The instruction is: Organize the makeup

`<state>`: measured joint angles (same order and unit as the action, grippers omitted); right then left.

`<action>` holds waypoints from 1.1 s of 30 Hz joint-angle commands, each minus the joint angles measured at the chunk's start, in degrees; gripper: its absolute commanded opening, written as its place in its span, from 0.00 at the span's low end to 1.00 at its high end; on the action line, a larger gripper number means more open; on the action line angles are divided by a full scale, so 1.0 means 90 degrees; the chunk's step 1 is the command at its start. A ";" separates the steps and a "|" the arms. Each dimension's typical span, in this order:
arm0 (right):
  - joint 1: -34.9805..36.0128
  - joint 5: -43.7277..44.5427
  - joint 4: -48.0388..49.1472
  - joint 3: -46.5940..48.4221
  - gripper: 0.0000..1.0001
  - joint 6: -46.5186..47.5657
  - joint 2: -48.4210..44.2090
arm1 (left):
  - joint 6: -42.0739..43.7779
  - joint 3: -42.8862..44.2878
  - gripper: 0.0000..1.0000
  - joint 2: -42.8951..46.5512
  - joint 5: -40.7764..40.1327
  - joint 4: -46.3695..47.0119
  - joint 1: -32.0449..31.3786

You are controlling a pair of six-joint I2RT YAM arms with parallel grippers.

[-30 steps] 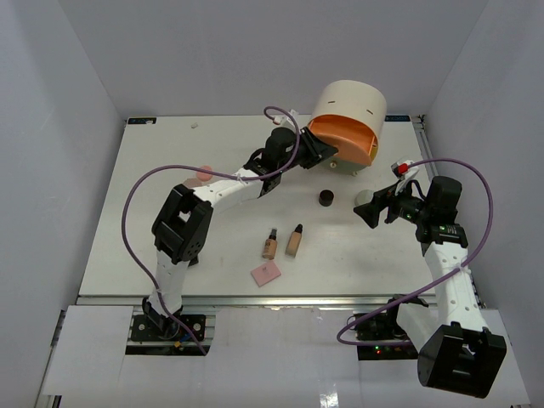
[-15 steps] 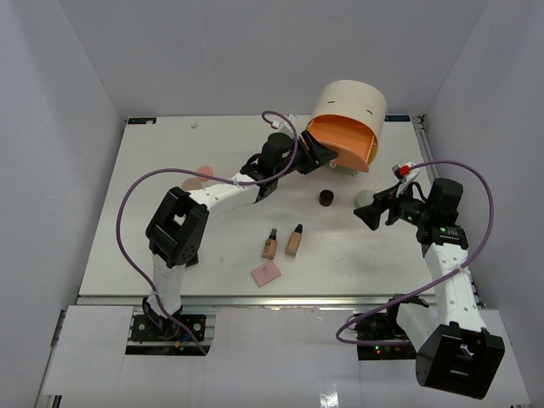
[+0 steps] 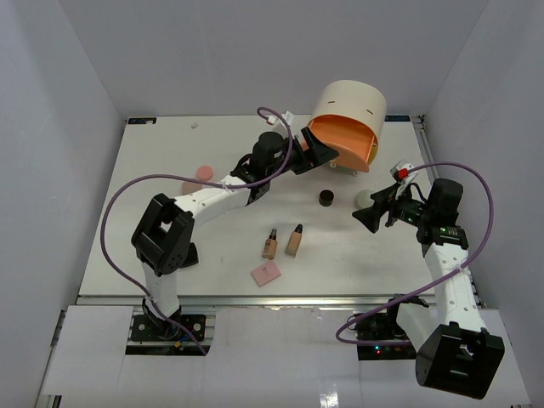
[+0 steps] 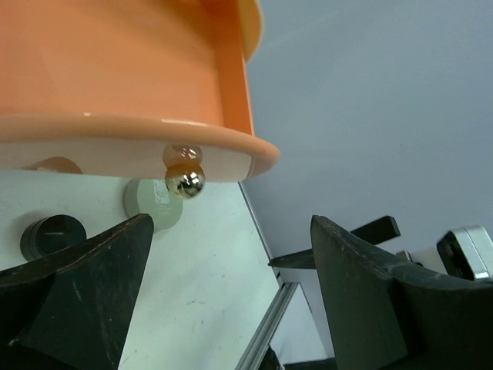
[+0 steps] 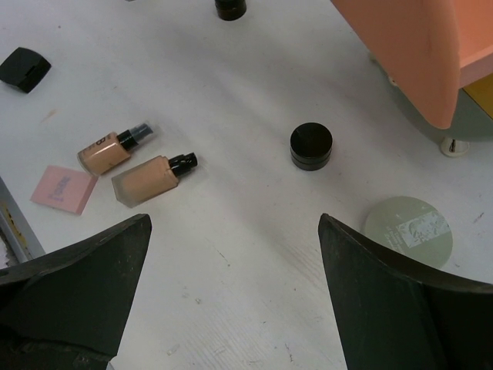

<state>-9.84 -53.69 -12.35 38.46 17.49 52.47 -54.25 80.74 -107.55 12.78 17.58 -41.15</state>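
Note:
Two beige black-capped bottles [image 3: 269, 245] [image 3: 294, 240] lie side by side at mid-table, with a flat pink square [image 3: 266, 274] nearer the front. A small black round jar [image 3: 325, 198] and a pale green round jar [image 3: 364, 197] sit below the open orange drawer [image 3: 342, 144]. My left gripper [image 3: 316, 153] is open just off the drawer's gold knob [image 4: 185, 179], holding nothing. My right gripper [image 3: 367, 212] hangs open over bare table beside the green jar [image 5: 408, 230]. In the right wrist view a black square compact [image 5: 25, 68] and a second black jar [image 5: 230, 8] show.
The big cream cylinder [image 3: 348, 106] stands at the back right with its drawer pulled out toward the left arm. Two pink round pieces [image 3: 204, 172] lie at the left. The table's right rail [image 4: 266, 339] runs close to the cylinder.
My left gripper has opened and let go of the drawer knob, and the left elbow has swung to the left. The right arm has barely moved.

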 commanded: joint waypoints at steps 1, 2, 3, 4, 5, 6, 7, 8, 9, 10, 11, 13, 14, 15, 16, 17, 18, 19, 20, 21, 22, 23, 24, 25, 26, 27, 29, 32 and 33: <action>-0.0040 -0.0662 -0.0396 -0.0045 0.96 0.0845 -0.0088 | 0.0838 -0.0442 0.97 0.1220 0.0180 -0.0099 0.0000; -0.0039 -0.0709 -0.0483 -0.0045 0.96 0.0879 -0.0088 | 0.0992 -0.0559 0.98 0.1257 0.0182 -0.0160 0.0001; -0.0034 -0.0729 -0.0584 -0.0034 0.96 0.1076 -0.0067 | 0.1159 -0.0709 0.98 0.1540 0.0197 -0.0237 0.0037; -0.0027 -0.0740 -0.0689 -0.0026 0.96 0.1286 -0.0050 | 0.1332 -0.0883 0.98 0.1845 0.0216 -0.0336 0.0078; -0.0015 -0.0721 -0.0810 -0.0032 0.96 0.1452 -0.0056 | 0.1516 -0.1148 0.98 0.2100 0.0248 -0.0518 0.0129; 0.0028 -0.0676 -0.0876 -0.0040 0.96 0.1567 -0.0058 | 0.1764 -0.1316 0.98 0.2314 0.0281 -0.0657 0.0208; 0.0123 -0.0543 -0.0932 -0.0041 0.96 0.1699 -0.0054 | 0.1974 -0.1473 0.98 0.2569 0.0314 -0.0828 0.0305; 0.0249 -0.0339 -0.0995 -0.0031 0.96 0.1851 -0.0036 | 0.2159 -0.1649 0.98 0.2860 0.0344 -0.1034 0.0396; 0.0370 -0.0091 -0.1012 -0.0004 0.96 0.1930 0.0019 | 0.2466 -0.1752 0.98 0.3085 0.0380 -0.1211 0.0467; 0.0514 0.0301 -0.1020 0.0044 0.96 0.2002 0.0062 | 0.2632 -0.1836 0.98 0.3400 0.0434 -0.1519 0.0542; 0.0971 0.0662 -0.1020 0.0086 0.96 0.2033 0.0155 | 0.2981 -0.1949 0.98 0.3596 0.0409 -0.1726 0.0639; 0.1823 0.2079 -0.0936 0.0137 0.96 0.2050 0.0319 | 0.3572 -0.2131 0.98 0.4150 0.0276 -0.2432 0.0756; 0.2405 0.2846 -0.0760 0.0111 0.96 0.1978 0.0430 | 0.3880 -0.2236 0.98 0.4380 0.0061 -0.2657 0.0776; 0.2998 0.3368 -0.0560 0.0088 0.97 0.1930 0.0589 | 0.4163 -0.2382 0.98 0.4540 -0.0205 -0.2791 0.0792; 0.3539 0.3855 -0.0361 0.0087 0.97 0.1876 0.0794 | 0.4404 -0.2553 0.98 0.4698 -0.0486 -0.2874 0.0804; 0.3961 0.4523 -0.0189 0.0132 0.98 0.1787 0.1049 | 0.4583 -0.2732 0.98 0.4920 -0.0748 -0.2944 0.0811; 0.4268 0.5192 -0.0081 0.0237 0.97 0.1617 0.1433 | 0.4676 -0.2900 0.98 0.5186 -0.1014 -0.2931 0.0812; 0.4547 0.5862 0.0010 0.0357 0.96 0.1426 0.1850 | 0.4747 -0.3067 0.98 0.5462 -0.1281 -0.2897 0.0812; 0.4680 0.6380 0.0034 0.0703 0.93 0.1224 0.2250 | 0.4830 -0.3260 0.98 0.5682 -0.1561 -0.2830 0.0812; 0.4778 0.6870 0.0028 0.1041 0.91 0.1037 0.2618 | 0.4910 -0.3484 0.98 0.5878 -0.1803 -0.2751 0.0810; 0.4837 0.7308 -0.0038 0.1247 0.91 0.0909 0.2897 | 0.4974 -0.3778 0.98 0.6027 -0.1919 -0.2655 0.0803; 0.4883 0.7414 -0.0090 0.1519 0.90 0.0792 0.3222 | 0.4994 -0.3955 0.98 0.6202 -0.2055 -0.2622 0.0809; 0.4907 0.7450 -0.0109 0.1706 0.90 0.0678 0.3478 | 0.5019 -0.4039 0.98 0.6343 -0.2143 -0.2634 0.0812; 0.4917 0.7436 -0.0105 0.1833 0.90 0.0567 0.3687 | 0.5048 -0.4060 0.98 0.6460 -0.2197 -0.2677 0.0812; 0.4931 0.7440 -0.0103 0.1986 0.90 0.0484 0.3827 | 0.5085 -0.4098 0.98 0.6539 -0.2250 -0.2700 0.0812; 0.4945 0.7462 -0.0103 0.2119 0.90 0.0389 0.3941 | 0.5122 -0.4143 0.98 0.6613 -0.2299 -0.2698 0.0812; 0.4943 0.7556 -0.0087 0.2280 0.90 0.0249 0.4133 | 0.5162 -0.4159 0.98 0.6715 -0.2405 -0.2694 0.0820; 0.4938 0.7789 -0.0051 0.2423 0.90 0.0237 0.4323 | 0.5188 -0.4147 0.98 0.6748 -0.2416 -0.2709 0.0815; 0.4933 0.7877 -0.0010 0.2418 0.90 0.0242 0.4354 | 0.5188 -0.4147 0.98 0.6753 -0.2380 -0.2714 0.0820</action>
<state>34.26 11.31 -14.61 57.62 22.23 90.78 -9.33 43.40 -48.14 -6.55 -7.29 -33.87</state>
